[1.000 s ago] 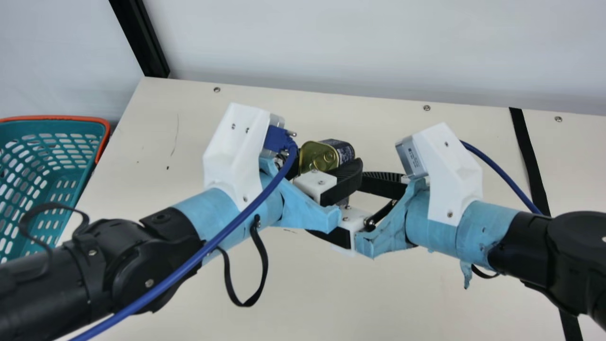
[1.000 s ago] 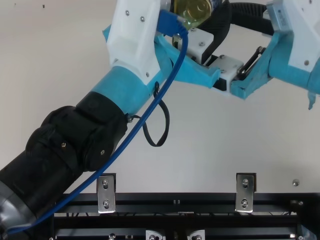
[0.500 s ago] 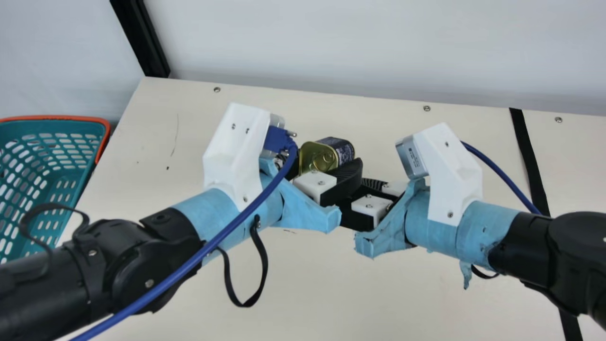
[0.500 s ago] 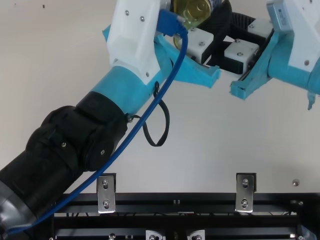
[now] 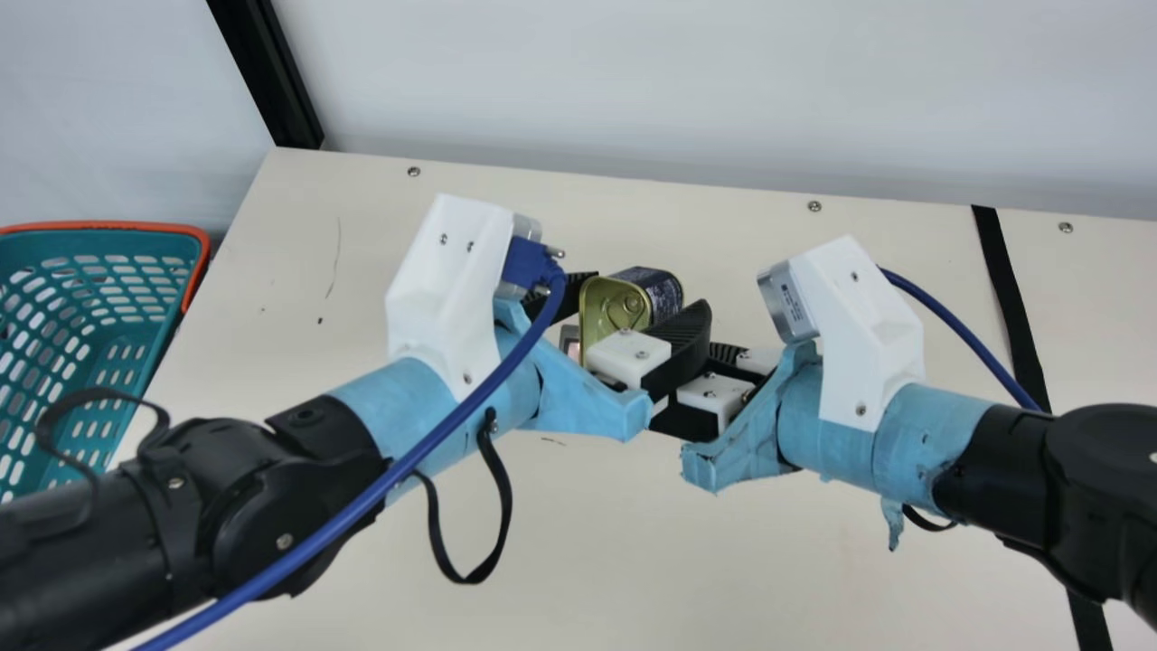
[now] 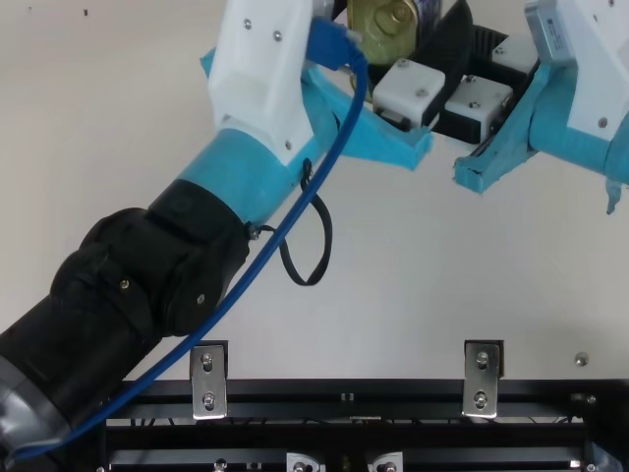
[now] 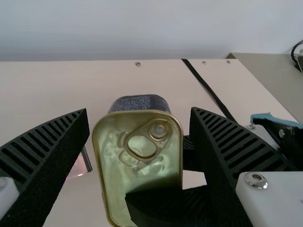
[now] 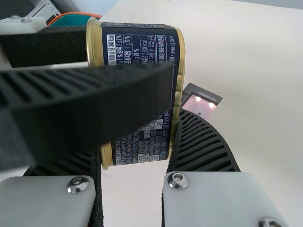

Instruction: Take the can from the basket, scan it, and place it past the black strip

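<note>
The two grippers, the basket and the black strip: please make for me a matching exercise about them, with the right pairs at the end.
1. left gripper
2. right gripper
3. basket
4. black strip

A. teal with orange rim
B. closed on the can
C. at the main view's right
D. open

Pairs: 1-D, 2-B, 3-A, 4-C

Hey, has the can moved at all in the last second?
Yes, slightly: in the main view the can has shifted toward the black strip, away from the basket.
</note>
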Available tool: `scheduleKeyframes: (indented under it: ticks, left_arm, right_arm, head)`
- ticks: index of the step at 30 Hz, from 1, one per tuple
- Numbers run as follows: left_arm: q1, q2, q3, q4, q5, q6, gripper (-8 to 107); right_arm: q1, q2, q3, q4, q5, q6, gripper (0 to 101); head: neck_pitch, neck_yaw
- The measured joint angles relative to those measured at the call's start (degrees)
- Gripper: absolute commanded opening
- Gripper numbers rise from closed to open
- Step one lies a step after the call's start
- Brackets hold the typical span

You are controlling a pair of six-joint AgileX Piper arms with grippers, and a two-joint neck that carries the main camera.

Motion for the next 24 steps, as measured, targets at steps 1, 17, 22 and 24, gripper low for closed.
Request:
scheduleKeyframes:
  ticks: [1, 17, 22, 24]
  left_arm:
    - [0.1, 0.0, 0.2, -0.3, -0.7, 0.0, 90]
    - [2.9, -2.5, 4.7, -13.1, -14.5, 8.1, 90]
    - [5.2, -4.1, 8.1, -20.6, -16.9, 16.5, 90]
    - [6.3, -4.8, 9.6, -23.5, -17.4, 20.5, 90]
  right_arm:
    - [0.0, 0.0, 0.0, -0.1, 0.0, 0.0, 0]
    - [0.0, 0.0, 0.0, -0.2, 0.0, 0.0, 0]
    - [0.0, 0.0, 0.0, -0.2, 0.0, 0.0, 0]
    - [0.0, 0.0, 0.0, -0.2, 0.0, 0.0, 0]
  head:
    - [0.0, 0.0]
    - [0.3, 0.0]
    - [0.0, -0.3]
    - [0.0, 0.0]
